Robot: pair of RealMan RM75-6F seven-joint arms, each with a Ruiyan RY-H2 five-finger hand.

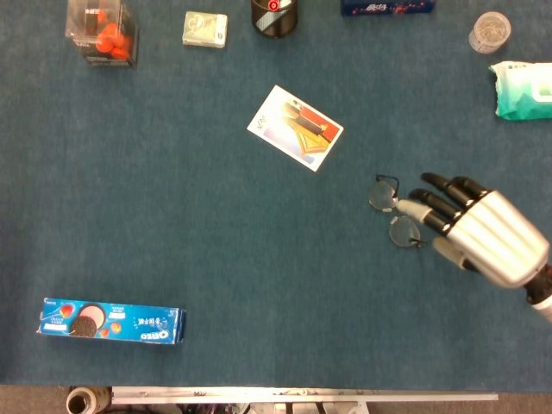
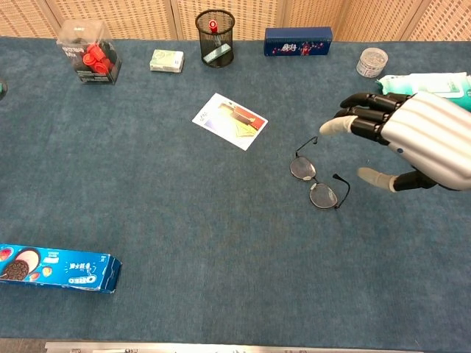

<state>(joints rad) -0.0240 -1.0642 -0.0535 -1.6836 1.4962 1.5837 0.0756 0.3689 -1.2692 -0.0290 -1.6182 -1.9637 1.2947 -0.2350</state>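
1. Here, the glasses [image 2: 318,181] lie unfolded on the blue tabletop [image 2: 184,220], right of its middle and well away from every edge, lenses flat and temples pointing toward the right edge.
2. The right hand [image 2: 412,143] hovers just beside them on that side, back turned up, fingers [image 2: 346,125] spread and stretched toward the frames, the thumb below and apart; it holds nothing.
3. The chest view shows clear space between the fingertips and the glasses; in the head view the hand [image 1: 479,233] overlaps the nearer lens, so contact cannot be judged there.
4. A picture card [image 2: 229,120] lies toward the far edge from the glasses, nothing standing between hand and frames.
5. Along the far edge stand a box of red pieces [image 2: 90,53], a small pack [image 2: 166,60], a mesh pen cup [image 2: 215,38], a dark blue box [image 2: 298,41] and a small jar [image 2: 372,62]; a wipes packet [image 2: 434,84] sits partly behind the hand.
6. A cookie box [image 2: 55,268] lies near the front left corner.
7. The left hand appears in neither view.
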